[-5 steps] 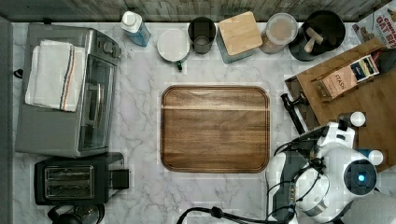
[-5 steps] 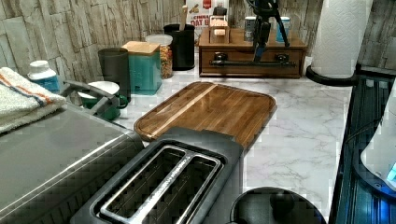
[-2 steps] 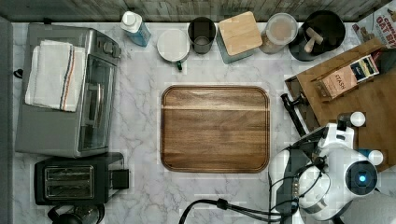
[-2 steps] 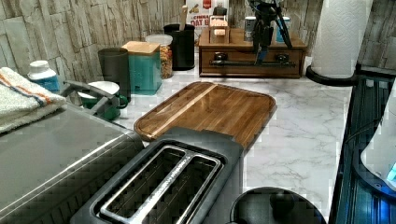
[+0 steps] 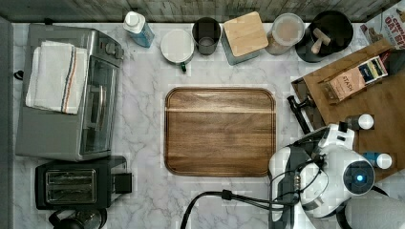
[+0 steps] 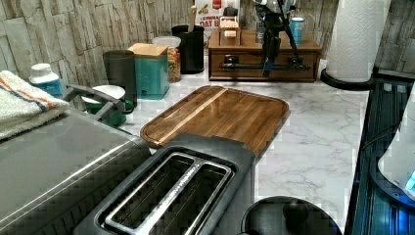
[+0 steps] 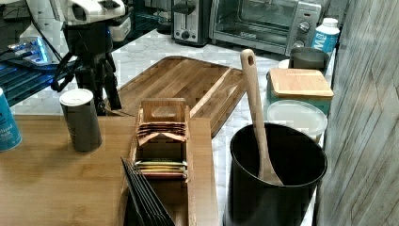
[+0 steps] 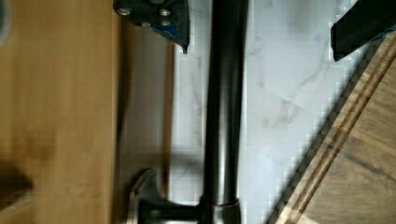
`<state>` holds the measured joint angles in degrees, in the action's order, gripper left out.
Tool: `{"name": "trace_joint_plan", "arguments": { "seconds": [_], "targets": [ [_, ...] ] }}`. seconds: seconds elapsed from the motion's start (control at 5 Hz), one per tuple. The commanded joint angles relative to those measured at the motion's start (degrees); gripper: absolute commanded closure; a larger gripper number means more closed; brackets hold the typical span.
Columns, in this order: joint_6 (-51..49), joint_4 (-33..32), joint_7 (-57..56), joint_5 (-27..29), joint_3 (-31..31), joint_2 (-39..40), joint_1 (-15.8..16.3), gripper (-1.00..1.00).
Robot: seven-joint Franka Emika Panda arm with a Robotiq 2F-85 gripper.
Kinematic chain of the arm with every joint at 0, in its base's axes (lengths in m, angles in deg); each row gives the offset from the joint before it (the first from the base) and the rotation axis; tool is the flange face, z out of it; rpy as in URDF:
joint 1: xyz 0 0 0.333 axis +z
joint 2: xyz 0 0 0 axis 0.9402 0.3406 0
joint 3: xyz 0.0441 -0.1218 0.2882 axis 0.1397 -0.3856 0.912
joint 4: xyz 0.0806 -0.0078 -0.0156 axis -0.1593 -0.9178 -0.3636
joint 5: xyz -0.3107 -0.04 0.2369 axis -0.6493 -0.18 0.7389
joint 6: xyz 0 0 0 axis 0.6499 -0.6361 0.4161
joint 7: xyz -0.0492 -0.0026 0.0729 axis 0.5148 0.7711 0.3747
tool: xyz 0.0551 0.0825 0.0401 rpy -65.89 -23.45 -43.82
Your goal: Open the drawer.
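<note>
Jaws astride the handle, drawer not yet pulled

Counter (image 6: 313, 127), marble; cutting board (image 6: 225, 115) mid-counter. Drawer (image 6: 266, 66) sits shut-looking at the far end in the left view, under the wooden organizer. Gripper (image 6: 268, 61) hangs at the bar handle (image 8: 225, 107); jaws spread wide, one finger either side of it, nothing clamped. Judgement: close squarely on the bar mid-span, then pull straight out toward the board, level, no twist

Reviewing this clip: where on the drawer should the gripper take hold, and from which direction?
Best bet is the black bar handle across the drawer front, mid-span between its two brackets. The bar stands off the wood, so one finger can drop behind it and the other in front. Come down from above, as the gripper straddling the bar suggests, then pull toward the cutting board.
</note>
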<state>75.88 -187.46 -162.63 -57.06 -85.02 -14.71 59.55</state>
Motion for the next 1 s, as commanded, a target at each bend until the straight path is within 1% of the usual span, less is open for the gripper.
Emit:
{"name": "trace_joint_plan", "arguments": {
  "seconds": [0.2, 0.4, 0.6, 0.8, 1.0],
  "targets": [
    [9.7, -0.6, -3.0, 6.6, 2.6, 0.7, -0.5, -1.00],
    [7.4, 0.9, -3.1, 6.4, 3.1, 2.3, -1.2, -1.00],
    [8.6, 0.7, -5.1, 9.9, 4.7, 3.5, -2.1, -1.00],
    [8.6, 0.0, -1.6, 6.3, 3.2, 3.2, -0.4, -1.00],
    [4.8, -0.2, 6.5, -1.5, -1.3, 1.3, 4.0, -1.00]
  ]
}}
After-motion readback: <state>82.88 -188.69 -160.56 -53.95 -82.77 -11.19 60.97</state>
